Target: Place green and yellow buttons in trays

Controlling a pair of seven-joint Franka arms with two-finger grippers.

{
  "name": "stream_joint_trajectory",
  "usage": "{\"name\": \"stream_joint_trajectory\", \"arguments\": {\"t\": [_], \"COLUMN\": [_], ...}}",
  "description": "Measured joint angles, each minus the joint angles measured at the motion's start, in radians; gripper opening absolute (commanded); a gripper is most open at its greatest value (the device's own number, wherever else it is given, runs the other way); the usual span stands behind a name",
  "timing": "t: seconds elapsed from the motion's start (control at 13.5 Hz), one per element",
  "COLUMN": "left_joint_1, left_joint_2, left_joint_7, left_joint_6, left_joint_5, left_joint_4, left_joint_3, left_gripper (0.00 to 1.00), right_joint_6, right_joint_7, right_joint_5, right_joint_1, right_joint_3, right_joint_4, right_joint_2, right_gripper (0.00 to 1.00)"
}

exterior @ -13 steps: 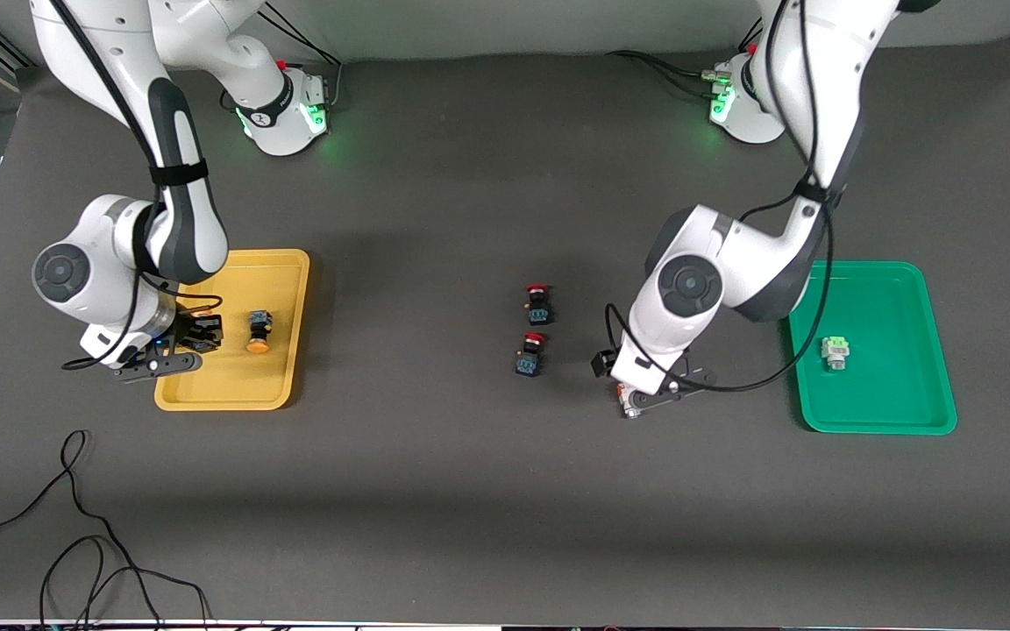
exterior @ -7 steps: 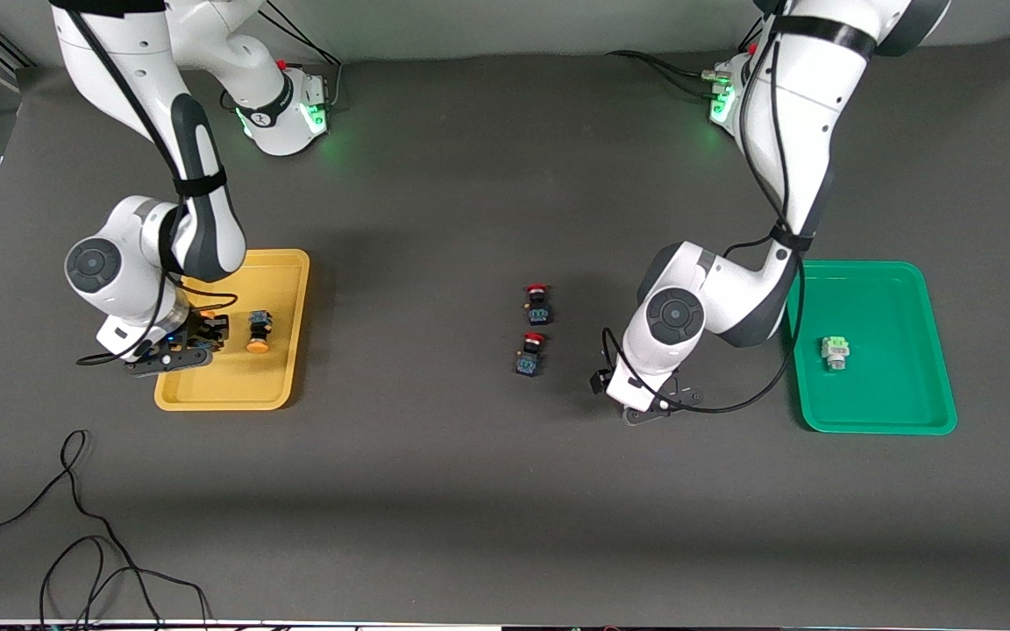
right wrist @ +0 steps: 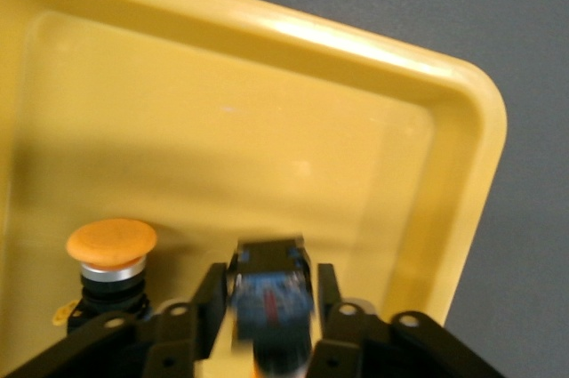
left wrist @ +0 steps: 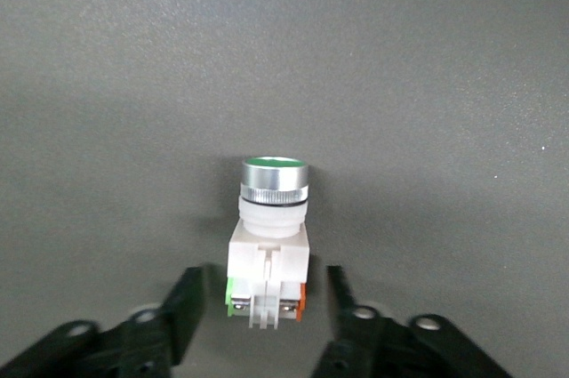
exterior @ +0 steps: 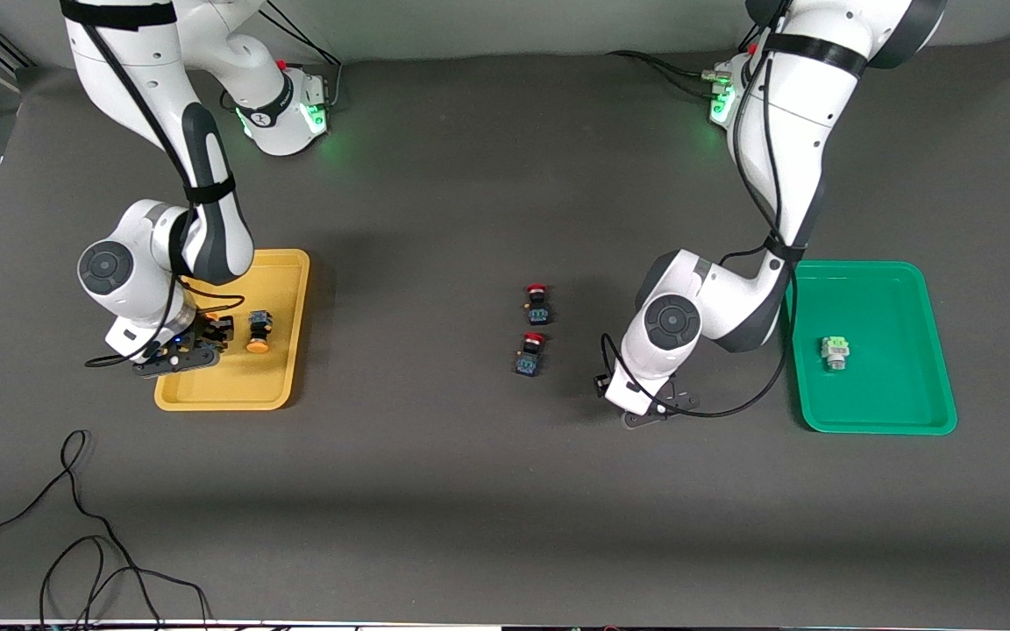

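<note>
Green tray: target for the green-capped button; one whitish button already lies in it, so the drop is best aimed at bare floor beside it.
Yellow tray: one yellow-capped button is lying inside.
Left gripper: low over the worktop, between the red-capped pair and the green tray. Jaws are spread either side of the green-capped button, with gaps both sides. The flat white body should be squeezed, not the round cap, and kept centred before closing.
Right gripper: inside the yellow tray. A blurred blue-black button sits between the jaws; pinched or loose cannot be told. A straight-up exit is advised, as the neighbouring button is just beside.
Worktop: dark matte mat, flat.
Red-capped buttons: mid-worktop, to be left alone.
Cable: loose, near the front camera at the right arm's end, well apart from the work.
</note>
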Motion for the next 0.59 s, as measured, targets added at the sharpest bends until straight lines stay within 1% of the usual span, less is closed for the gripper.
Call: {"name": "stream_joint_trajectory", "arguments": {"t": [0.22,0.37,0.45,0.52,0.59], "left_joint_1": [0.001,0.005,0.009,0.011,0.012], "left_joint_2": [0.0,-0.001,-0.006,-0.022,-0.052], "left_joint_7": [0.0,0.0,0.0,0.0,0.0], "left_joint_6": [0.001,0.002,-0.002,-0.025,-0.08], "left_joint_5": [0.0,0.0,0.0,0.0,0.0], "left_joint_4": [0.003,0.013,0.024,0.034,0.046], "left_joint_3": [0.001,0.002,0.002,0.002,0.001], "left_gripper": [0.0,0.0,0.0,0.0,0.0], "right_joint_6": [0.0,-0.006,-0.03,-0.092,-0.192], "right_joint_7": [-0.004,-0.004,-0.004,-0.004,-0.004], "right_joint_5": [0.001,0.008,0.018,0.024,0.027], "right_joint_1": [-0.003,-0.002,-0.002,-0.001,0.003], "right_joint_3": [-0.001,-0.001,-0.001,-0.006,-0.022], "right_joint_4": [0.0,0.003,0.01,0.035,0.08], "right_joint_2": [0.0,-0.001,-0.006,-0.015,-0.029], "right_gripper": [0.68,0.68,0.68,0.7,0.7]}}
